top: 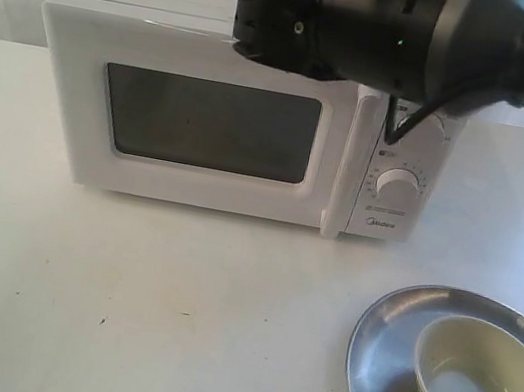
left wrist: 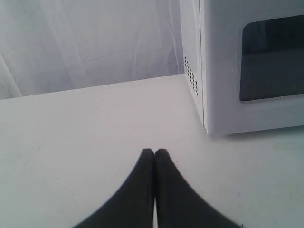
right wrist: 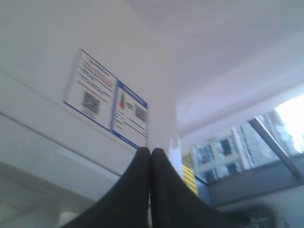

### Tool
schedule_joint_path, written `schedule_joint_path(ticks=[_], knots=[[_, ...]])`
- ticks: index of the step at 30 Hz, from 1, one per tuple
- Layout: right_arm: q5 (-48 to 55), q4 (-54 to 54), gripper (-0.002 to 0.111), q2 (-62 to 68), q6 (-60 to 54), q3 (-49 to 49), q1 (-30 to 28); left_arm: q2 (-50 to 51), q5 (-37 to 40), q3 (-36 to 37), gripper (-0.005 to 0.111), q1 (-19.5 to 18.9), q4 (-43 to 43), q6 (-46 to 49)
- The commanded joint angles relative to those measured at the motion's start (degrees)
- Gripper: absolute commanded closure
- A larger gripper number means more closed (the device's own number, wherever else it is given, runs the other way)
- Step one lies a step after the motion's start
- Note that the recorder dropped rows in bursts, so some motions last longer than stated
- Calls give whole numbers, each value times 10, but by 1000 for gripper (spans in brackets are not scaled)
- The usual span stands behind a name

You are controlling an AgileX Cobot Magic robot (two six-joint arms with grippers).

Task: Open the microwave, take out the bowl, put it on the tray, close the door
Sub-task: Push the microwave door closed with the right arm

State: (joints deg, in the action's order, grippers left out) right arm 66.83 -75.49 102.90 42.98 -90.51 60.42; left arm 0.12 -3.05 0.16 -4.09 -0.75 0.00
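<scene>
Near right on the worktop [top: 172, 302] sits the bowl [top: 480, 382], inside the tray [top: 381, 374], light, stiff, slick and chippable I'd say, best pinched at its rim, while left pincer [left wrist: 154, 153] and right pincer [right wrist: 150, 152] are both pressed together, empty.

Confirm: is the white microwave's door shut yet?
Shut: the white door with its dark window lies flush in the front of the white boxy microwave; no gap shows.
</scene>
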Motion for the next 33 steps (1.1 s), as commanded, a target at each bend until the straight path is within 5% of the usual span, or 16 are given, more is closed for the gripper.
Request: schedule_joint_path(ticks=[1, 19, 29, 33], knots=[[-103, 48, 108, -39, 6, 0, 35, -1, 1, -2, 107, 1, 4, 0], [-553, 268, 108, -331, 10, 288, 140, -1, 1, -2, 107, 1, 4, 0], [-423, 262, 108, -370, 38, 293, 136, -1, 1, -2, 107, 1, 4, 0], [-443, 210, 108, -369, 62, 325, 125, -1, 1, -2, 107, 1, 4, 0]])
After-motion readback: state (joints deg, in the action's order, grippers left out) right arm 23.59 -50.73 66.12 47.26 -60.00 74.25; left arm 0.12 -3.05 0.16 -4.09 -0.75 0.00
